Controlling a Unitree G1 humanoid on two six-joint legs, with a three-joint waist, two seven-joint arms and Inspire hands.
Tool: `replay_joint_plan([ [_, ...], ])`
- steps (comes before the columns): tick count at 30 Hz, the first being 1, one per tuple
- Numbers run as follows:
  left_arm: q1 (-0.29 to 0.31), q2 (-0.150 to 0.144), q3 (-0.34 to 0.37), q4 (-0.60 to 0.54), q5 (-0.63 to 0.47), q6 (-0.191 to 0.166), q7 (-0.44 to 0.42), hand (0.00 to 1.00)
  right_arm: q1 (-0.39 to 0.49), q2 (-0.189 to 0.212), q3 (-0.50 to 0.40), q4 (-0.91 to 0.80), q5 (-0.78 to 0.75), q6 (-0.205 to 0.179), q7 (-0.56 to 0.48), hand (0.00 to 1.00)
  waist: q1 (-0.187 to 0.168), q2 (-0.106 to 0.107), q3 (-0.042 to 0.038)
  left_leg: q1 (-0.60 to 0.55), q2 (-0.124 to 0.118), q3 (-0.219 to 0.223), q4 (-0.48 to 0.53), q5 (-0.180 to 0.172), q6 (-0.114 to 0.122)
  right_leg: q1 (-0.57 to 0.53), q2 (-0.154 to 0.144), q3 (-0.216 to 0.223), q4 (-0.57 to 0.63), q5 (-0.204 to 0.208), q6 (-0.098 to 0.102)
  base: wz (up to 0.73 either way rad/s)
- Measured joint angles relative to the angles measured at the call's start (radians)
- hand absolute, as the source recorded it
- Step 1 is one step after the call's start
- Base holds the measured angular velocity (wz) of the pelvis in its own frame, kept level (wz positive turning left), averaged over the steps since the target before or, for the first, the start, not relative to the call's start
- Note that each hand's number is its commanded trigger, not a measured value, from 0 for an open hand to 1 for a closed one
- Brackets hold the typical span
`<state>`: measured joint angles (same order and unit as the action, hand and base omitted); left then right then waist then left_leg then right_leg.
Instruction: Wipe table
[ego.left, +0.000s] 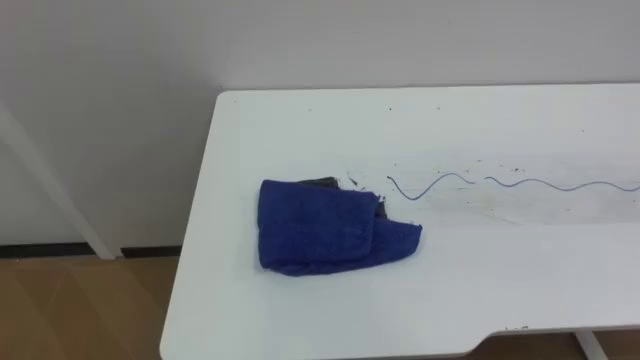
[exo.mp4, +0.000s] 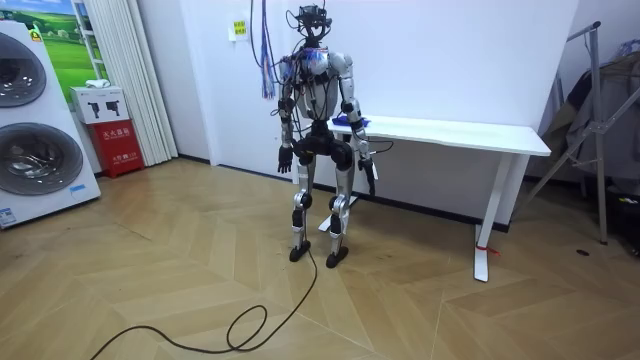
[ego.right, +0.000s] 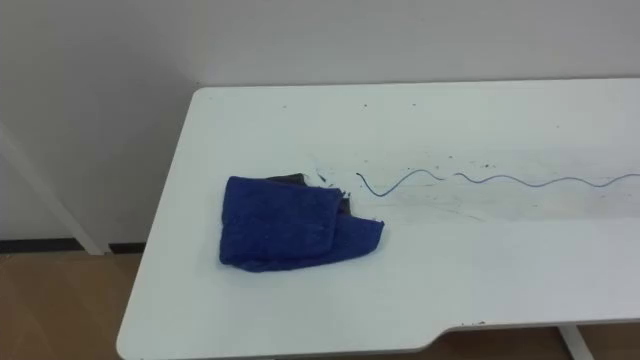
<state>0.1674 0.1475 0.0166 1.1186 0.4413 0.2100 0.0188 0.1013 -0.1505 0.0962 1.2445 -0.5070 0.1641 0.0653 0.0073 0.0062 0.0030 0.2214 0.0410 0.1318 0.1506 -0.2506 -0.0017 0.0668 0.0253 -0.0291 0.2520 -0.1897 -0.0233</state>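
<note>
Cloth (ego.left: 325, 228), blue and loosely folded, lies flat on the table (ego.left: 300, 120) near its left end, closer to the front edge than to the wall side. A dark grey layer (ego.left: 320, 182) peeks out at the cloth's far edge. A wavy blue pen line (ego.left: 520, 182) starts just right of the cloth and runs along the table out of frame; small dark specks (ego.left: 500, 162) are scattered around it.

In the room view the robot stands upright at the table's left end, both arms straight down at its sides. Left hand (exo.mp4: 285, 160) and right hand (exo.mp4: 371, 183) hang below tabletop height, apart from the cloth. Finger state: open on both hands.
</note>
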Motion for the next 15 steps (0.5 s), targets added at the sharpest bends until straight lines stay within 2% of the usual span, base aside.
replay_joint_plan([
  [12,0.001,-0.001,0.018,0.000,0.001,0.000,-0.001,0.00,-0.001,0.000,-0.003,0.000,0.004,0.001,0.003,0.00,0.002,0.002,-0.0015,0.000,0.000,0.001,-0.001,0.000,0.000,-0.001,0.001,0.001,-0.002,0.000,0.000,0.00],
  [15,0.002,0.001,0.026,0.000,0.001,0.006,-0.002,0.00,-0.001,-0.001,-0.010,0.002,0.055,0.006,0.003,0.00,0.002,0.001,-0.0009,0.000,0.001,0.001,-0.002,0.000,0.000,-0.001,0.001,0.001,-0.004,0.000,0.000,0.00],
])
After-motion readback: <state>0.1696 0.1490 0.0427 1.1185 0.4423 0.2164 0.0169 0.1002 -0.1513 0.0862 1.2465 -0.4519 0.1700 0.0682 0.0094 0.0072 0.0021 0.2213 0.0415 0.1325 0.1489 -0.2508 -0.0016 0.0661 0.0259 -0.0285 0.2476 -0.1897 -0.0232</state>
